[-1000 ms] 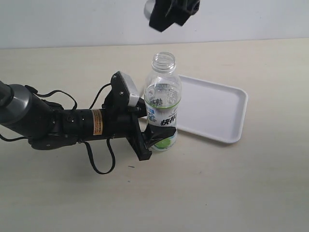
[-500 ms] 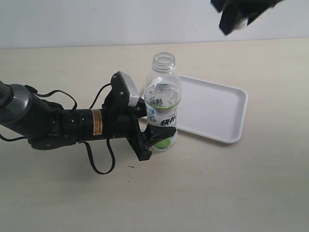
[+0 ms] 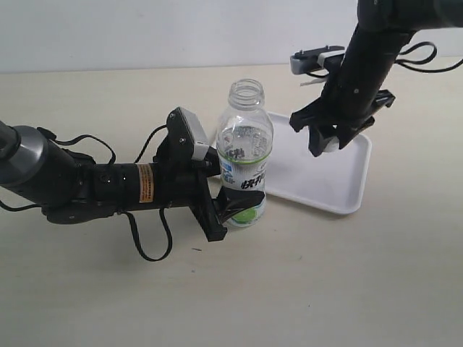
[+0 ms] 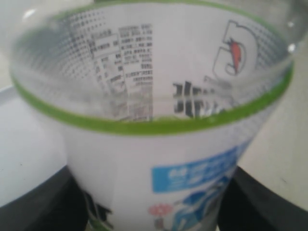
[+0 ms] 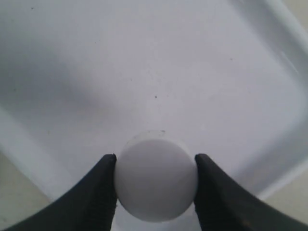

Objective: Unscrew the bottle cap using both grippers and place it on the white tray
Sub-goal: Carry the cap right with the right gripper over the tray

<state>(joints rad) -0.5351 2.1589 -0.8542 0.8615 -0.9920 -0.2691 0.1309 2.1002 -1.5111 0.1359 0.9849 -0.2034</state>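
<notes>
The bottle cap [image 5: 156, 180] sits pinched between the two fingers [image 5: 94, 197] of the right gripper [image 3: 329, 141], with the white tray [image 3: 311, 181] just beneath their tips. The left gripper [image 3: 230, 210] has its fingers closed on the uncapped, upright bottle [image 3: 244, 155] near its base.

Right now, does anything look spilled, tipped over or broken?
Nothing stands out. The bottle stands upright and open, clamped near its base by the left gripper. The bottle cap sits squarely in the right gripper above the white tray. No spill shows.
</notes>
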